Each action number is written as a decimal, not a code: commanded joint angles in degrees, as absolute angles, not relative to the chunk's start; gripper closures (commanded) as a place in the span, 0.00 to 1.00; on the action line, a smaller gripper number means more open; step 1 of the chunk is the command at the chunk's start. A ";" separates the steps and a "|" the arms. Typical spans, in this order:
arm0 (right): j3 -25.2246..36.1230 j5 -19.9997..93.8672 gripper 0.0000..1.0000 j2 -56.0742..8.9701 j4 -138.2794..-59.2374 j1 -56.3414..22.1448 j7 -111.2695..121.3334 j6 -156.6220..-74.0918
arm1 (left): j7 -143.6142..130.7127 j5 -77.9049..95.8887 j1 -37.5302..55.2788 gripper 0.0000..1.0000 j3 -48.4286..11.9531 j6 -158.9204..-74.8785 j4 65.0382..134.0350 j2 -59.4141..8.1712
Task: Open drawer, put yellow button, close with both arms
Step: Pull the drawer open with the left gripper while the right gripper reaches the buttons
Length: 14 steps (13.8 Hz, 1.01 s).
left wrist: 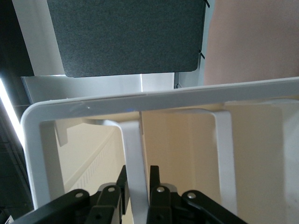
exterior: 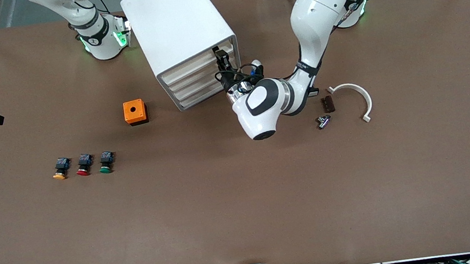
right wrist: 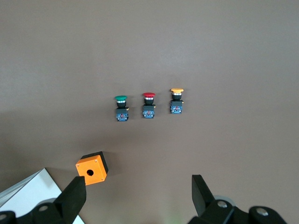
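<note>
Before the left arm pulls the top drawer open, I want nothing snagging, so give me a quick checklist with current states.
1. left gripper closed on the drawer's handle: not yet, still closing.
2. drawer not yet pulled out of the cabinet: ok.
3. right gripper open, waiting above the table: ok.
4. yellow button free on the table beside the red button: ok.
5. Table in front of the drawer free of objects: ok.

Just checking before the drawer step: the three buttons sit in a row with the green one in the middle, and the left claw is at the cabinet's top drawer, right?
Not quite. The red button is in the middle, between the yellow button and the green button, as the front view shows. The rest stands: the left claw is at the top drawer of the cabinet.
</note>
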State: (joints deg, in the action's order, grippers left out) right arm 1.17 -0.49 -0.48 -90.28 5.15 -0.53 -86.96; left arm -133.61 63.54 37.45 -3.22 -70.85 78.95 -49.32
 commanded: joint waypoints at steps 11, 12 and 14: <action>0.62 -6.05 0.00 -4.40 -92.00 8.79 0.53 -89.81 | -134.21 63.02 36.04 0.97 -0.88 -69.70 77.87 -49.66; 0.62 -6.41 0.00 -4.13 -96.02 9.31 0.53 -94.00 | -134.12 63.10 35.77 0.97 -0.53 -69.78 77.87 -49.66; 0.62 -6.42 0.00 -3.69 -102.46 10.63 0.53 -101.57 | -134.03 63.10 34.98 0.91 0.43 -69.79 77.87 -49.57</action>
State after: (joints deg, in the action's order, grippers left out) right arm 1.37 -5.42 -4.50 -96.31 8.68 -0.27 -95.90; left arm -134.66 63.60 35.88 -1.19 -69.45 78.32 -49.55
